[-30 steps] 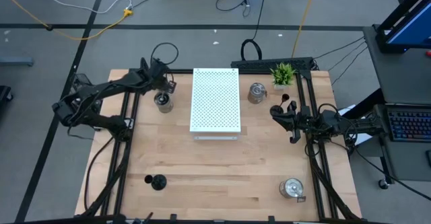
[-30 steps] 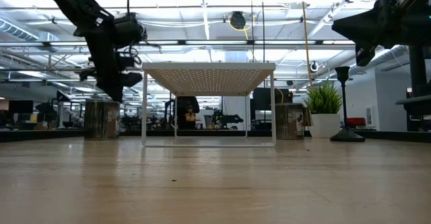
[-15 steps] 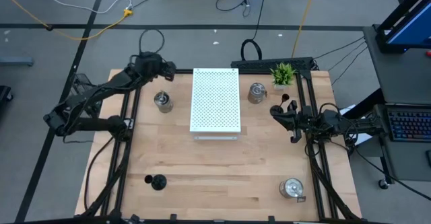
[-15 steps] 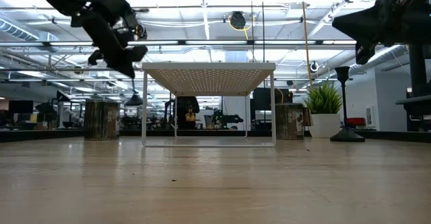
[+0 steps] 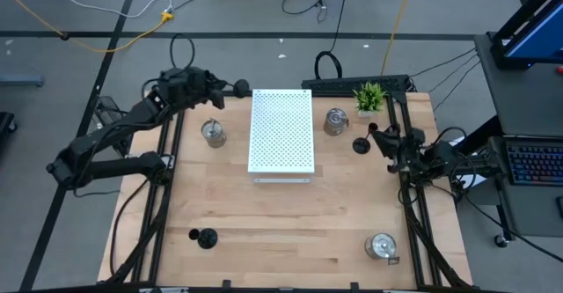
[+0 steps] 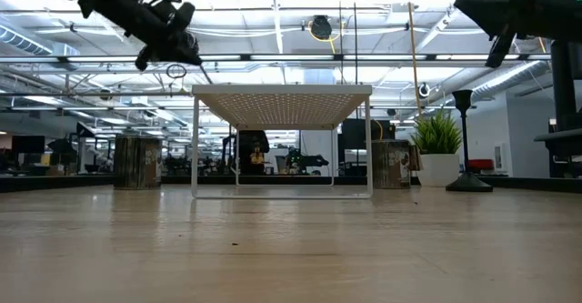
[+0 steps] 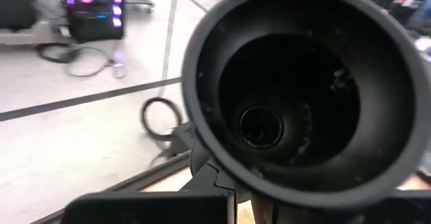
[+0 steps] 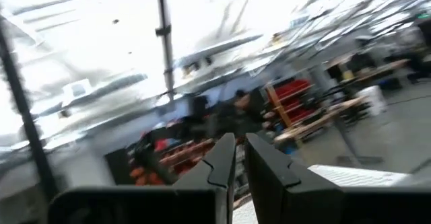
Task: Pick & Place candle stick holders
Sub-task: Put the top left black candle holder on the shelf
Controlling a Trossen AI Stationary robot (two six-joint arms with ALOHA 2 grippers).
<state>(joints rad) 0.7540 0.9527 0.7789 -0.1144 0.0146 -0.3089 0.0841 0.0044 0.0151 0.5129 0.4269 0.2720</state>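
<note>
My left gripper (image 5: 222, 89) hangs high over the table's far left, shut on a black candle stick holder (image 5: 239, 88). The holder's round hollow end (image 7: 303, 96) fills the left wrist view. Below it a silver holder (image 5: 213, 133) stands on the table. My right gripper (image 5: 384, 135) is shut on nothing and tilted upward at the right, beside a standing black holder (image 5: 361, 143). Another silver holder (image 5: 335, 121) stands near the plant, a third (image 5: 381, 246) at the near right, and a black one (image 5: 205, 238) at the near left. My left gripper holds the black holder clear of the table, about level, with one round end (image 5: 241, 88) sticking out toward the white board. Its fingers (image 7: 215, 183) show just under the holder's hollow end. That end hides the place of contact, so the part gripped cannot be told.
A white perforated board (image 5: 281, 131) on legs stands at the table's far middle. A small green potted plant (image 5: 370, 97) sits at the far right. Bare wood (image 5: 290, 223) spreads across the table's near half.
My left gripper has risen from just above the silver holder and drawn toward the far edge. It has tipped from pointing steeply down to nearly level, carrying the black holder. My right gripper has tipped upward in place.
</note>
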